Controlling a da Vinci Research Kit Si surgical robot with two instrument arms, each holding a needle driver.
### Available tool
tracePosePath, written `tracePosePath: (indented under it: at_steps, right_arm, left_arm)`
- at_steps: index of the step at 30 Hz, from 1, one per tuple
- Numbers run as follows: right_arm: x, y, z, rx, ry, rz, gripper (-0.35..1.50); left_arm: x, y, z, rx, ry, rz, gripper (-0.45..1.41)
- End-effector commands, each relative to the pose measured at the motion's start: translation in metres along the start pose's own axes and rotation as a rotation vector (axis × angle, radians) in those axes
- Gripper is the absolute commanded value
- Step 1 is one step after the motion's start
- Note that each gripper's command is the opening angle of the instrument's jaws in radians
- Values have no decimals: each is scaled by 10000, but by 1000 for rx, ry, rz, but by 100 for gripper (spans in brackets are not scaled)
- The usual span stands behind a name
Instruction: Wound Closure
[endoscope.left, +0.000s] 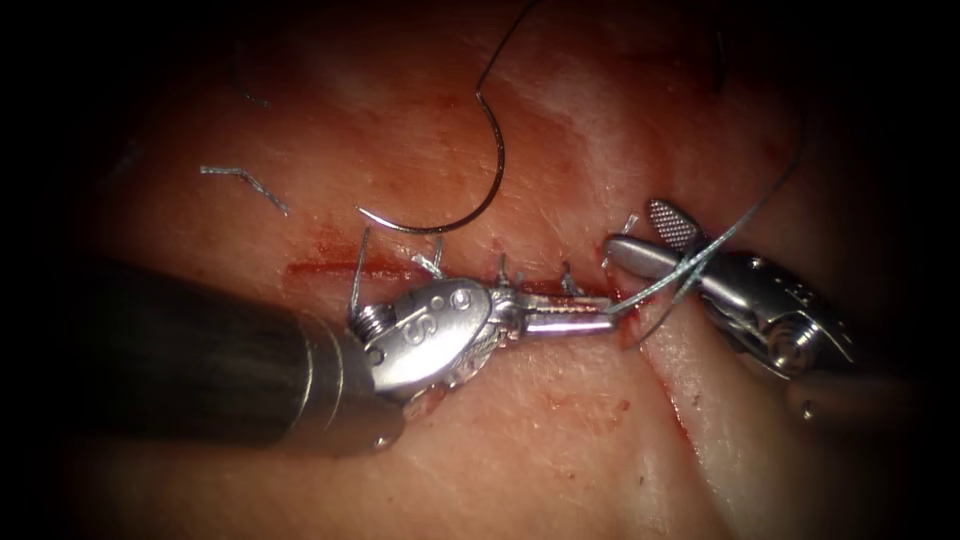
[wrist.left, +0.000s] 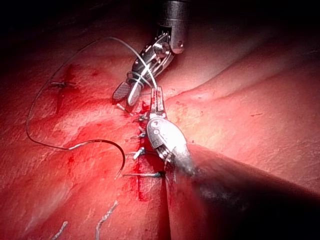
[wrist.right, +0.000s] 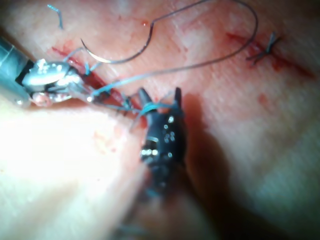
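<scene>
- The left tool lies along the cut in the tissue, its jaws closed on the thread at their tip.
- The right tool sits just past the right end of the cut with its jaws spread wide; thread is wound around them, but they clamp nothing.
- The needle lies free on the tissue above the cut, held by neither tool and not driven into the tissue.
- From the needle's end the thread arcs away and comes back down to the left tool's jaw tips.
- Several stitches with short upright ends stand along the cut.
- Cut ends of thread lie well above the cut's left end.
- Red fluid lines the cut.
</scene>
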Motion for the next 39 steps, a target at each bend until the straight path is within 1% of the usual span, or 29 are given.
tracePosePath:
  at_steps: [1, 5, 9, 12, 16, 20, 26, 34, 39]
  right_arm:
    - [-8, -7, 13, 11, -11, 0, 118]
    - [-15, -11, 18, 12, -41, -6, 121]
    - [-15, -5, 15, 1, -46, -9, 121]
    - [-15, 0, 14, -11, -51, -12, 121]
    - [-24, 2, 17, -22, -61, -8, 125]
    - [-26, 3, 21, -21, -64, -3, 125]
    - [-27, 8, 14, -24, -81, 22, 130]
    - [-31, 6, 25, -19, -88, 51, 131]
    - [-29, 4, 27, -3, -83, 65, 123]
  left_arm:
    - [-6, -1, 4, 1, -11, 0, -45]
    - [-6, 3, 3, 9, -61, 8, -45]
    - [-9, 8, 7, 16, -123, 43, -45]
    - [-12, 8, 10, 21, -140, 57, -45]
    - [-13, 9, 12, 16, -169, 83, -45]
    - [-13, 11, 11, 13, -178, 89, -45]
    - [-13, 13, 12, 3, -184, 94, -45]
    - [-13, 14, 14, -7, -185, 94, -45]
    - [-13, 14, 14, -7, -185, 94, -45]
